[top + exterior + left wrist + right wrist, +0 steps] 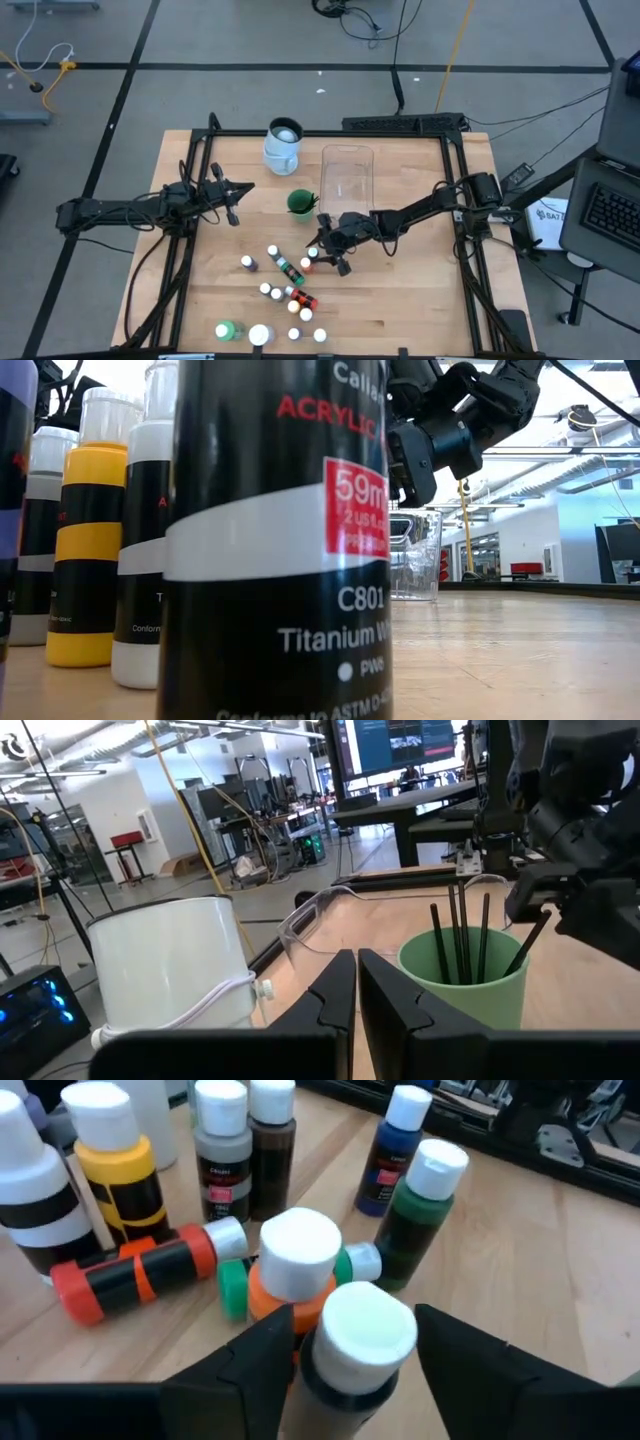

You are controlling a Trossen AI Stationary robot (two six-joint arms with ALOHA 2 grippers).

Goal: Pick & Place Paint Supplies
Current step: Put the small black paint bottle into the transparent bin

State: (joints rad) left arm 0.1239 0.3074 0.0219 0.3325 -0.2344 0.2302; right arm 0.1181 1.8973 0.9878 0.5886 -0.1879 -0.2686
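Several small white-capped paint bottles (290, 295) stand or lie on the near middle of the table. A larger green bottle (224, 330) and a white jar (260, 335) stand by the near edge. Dark brushes (460, 935) stand in a green cup (300, 202). My right gripper (365, 1355) is open and low over the group's far end. Its fingers straddle an upright white-capped bottle (365, 1330), with an orange bottle (300, 1265) right behind it. My left gripper (357, 990) is shut at the table's left, level, with nothing in it. My right gripper's fingers stand on either side of the upright bottle's cap (370, 1325), slanting down from the table's right. A gap shows between the cap and one finger (470, 1360). Whether the other finger (260, 1355) touches the bottle I cannot tell.
A pale jug (283, 145) and a clear plastic tub (347, 175) stand at the far middle of the table. An orange-banded bottle (135, 1275) and a green one (235, 1285) lie on their sides just beyond my right gripper. Black frame rails (455, 200) border the table.
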